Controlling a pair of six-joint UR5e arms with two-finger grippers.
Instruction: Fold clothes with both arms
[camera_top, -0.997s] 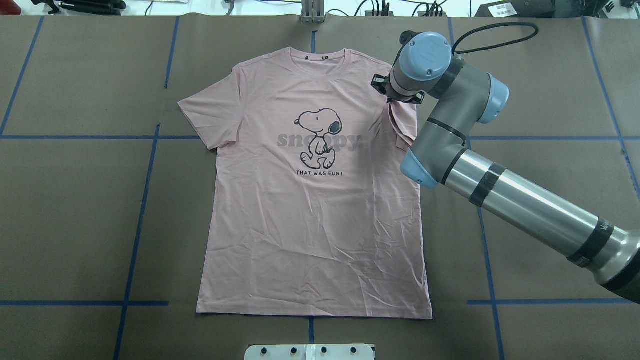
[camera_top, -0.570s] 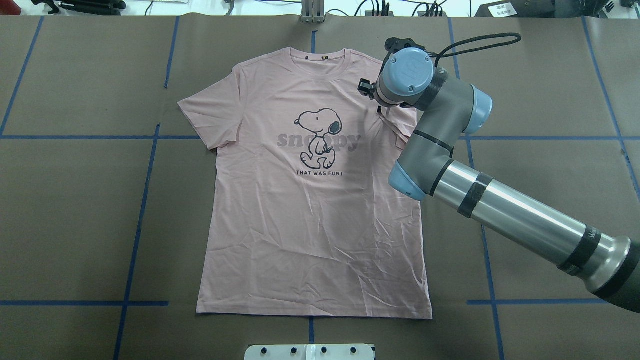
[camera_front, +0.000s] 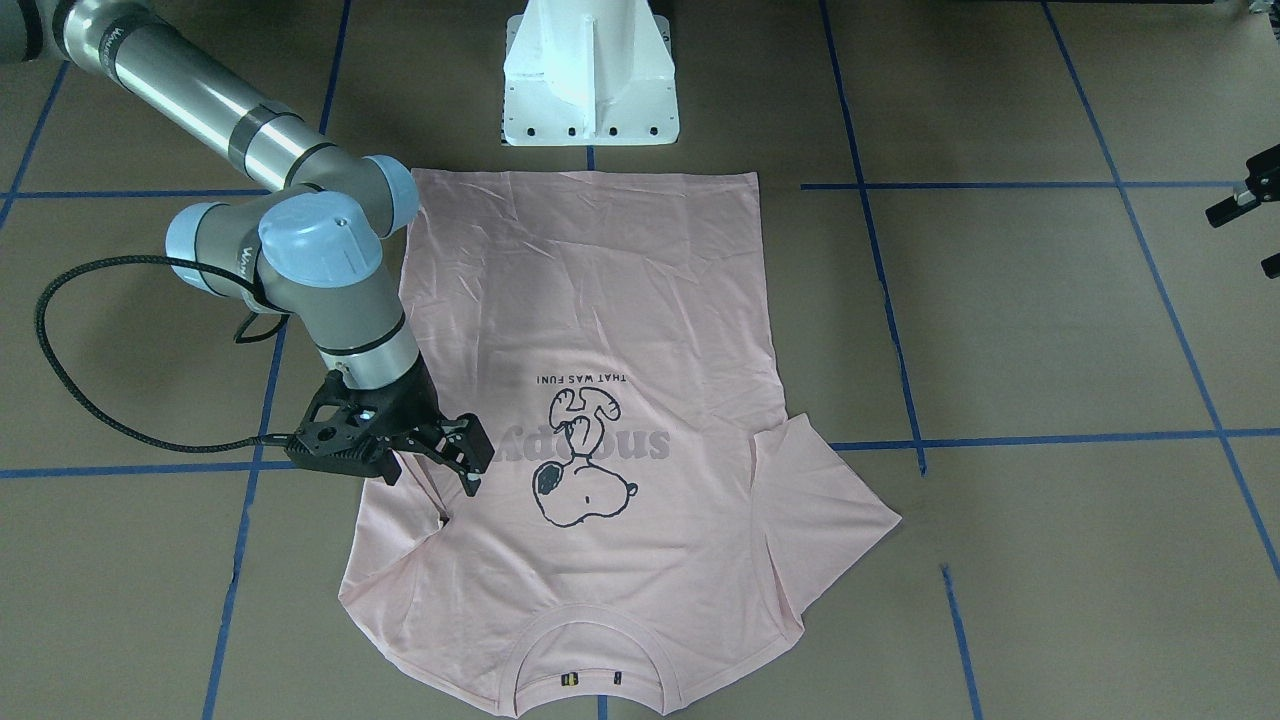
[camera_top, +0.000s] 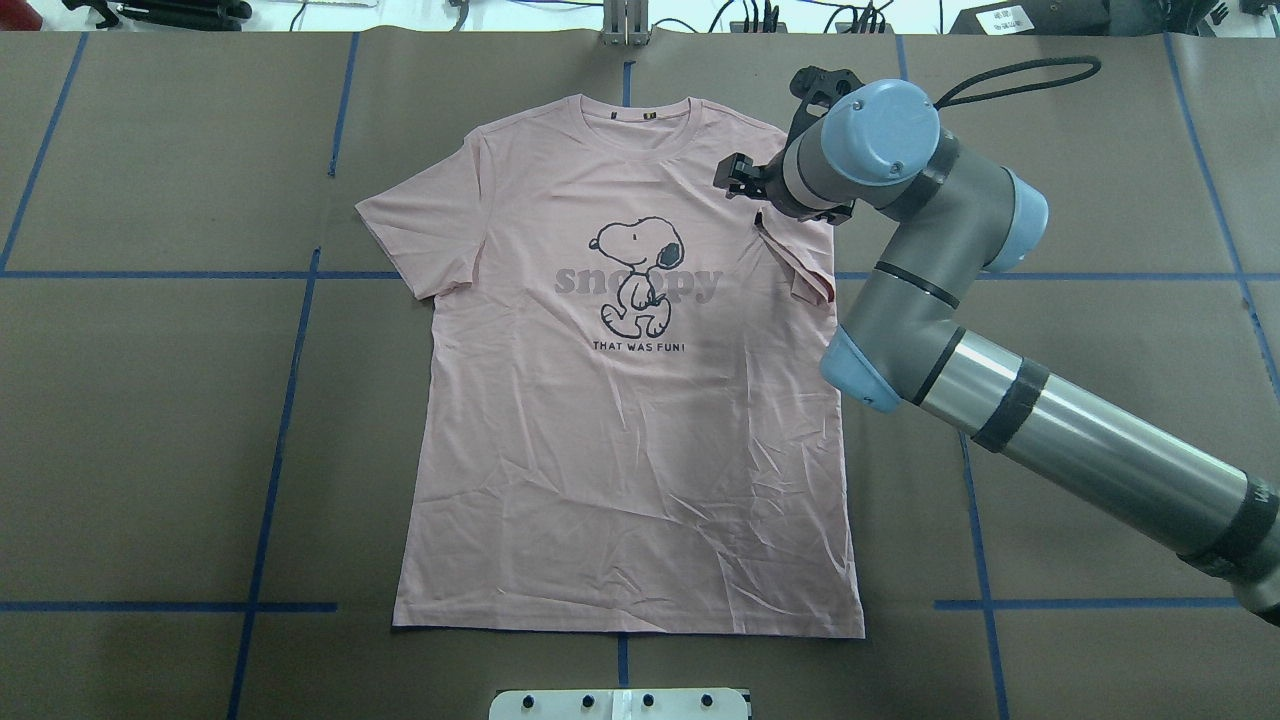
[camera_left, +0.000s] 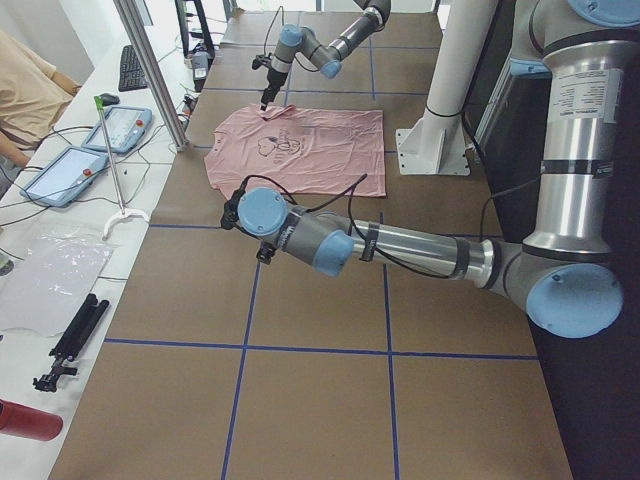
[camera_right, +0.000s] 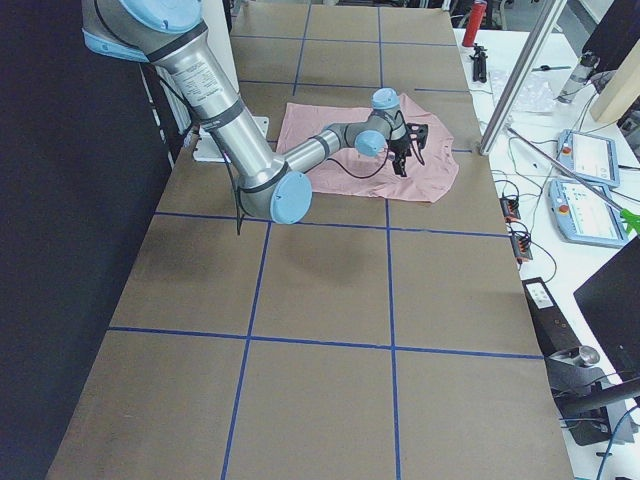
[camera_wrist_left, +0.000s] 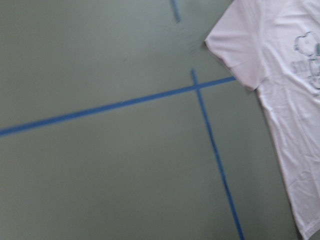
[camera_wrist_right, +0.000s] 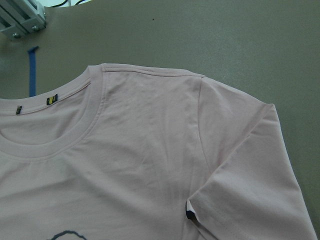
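Right tool (camera_front: 431, 480) spread front view, half-hidden overhead

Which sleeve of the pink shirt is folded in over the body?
The sleeve on the robot's right, by the right gripper; the other sleeve lies spread flat.

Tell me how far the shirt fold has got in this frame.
Early. Done: the T-shirt lies flat, print up, and its right sleeve is turned in over the chest. In hand: the right gripper hangs at that sleeve's hem; it is open and holds nothing. To do: the left sleeve lies spread out, the body is unfolded, and the left arm is off the shirt.
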